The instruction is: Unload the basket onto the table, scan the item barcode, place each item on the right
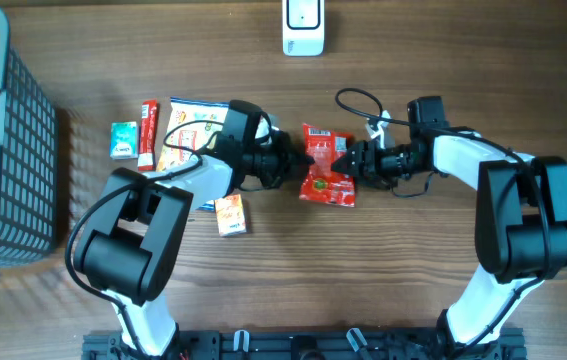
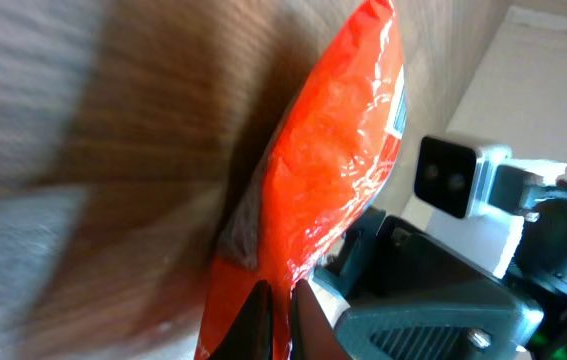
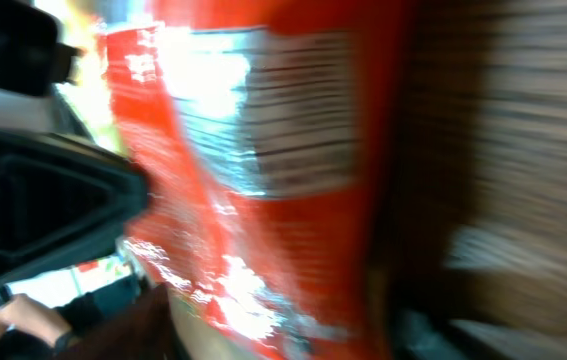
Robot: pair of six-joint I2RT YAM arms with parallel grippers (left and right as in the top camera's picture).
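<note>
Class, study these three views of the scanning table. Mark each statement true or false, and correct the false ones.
1. The left gripper is shut on the red packet. True.
2. The red packet lies in the grey basket. False: it is mid-table, between the left gripper and the right gripper; the basket stands at the far left.
3. The white scanner sits at the table's far edge. True.
4. The small orange box rests on the scanner. False: it lies on the table beside the left arm.
</note>
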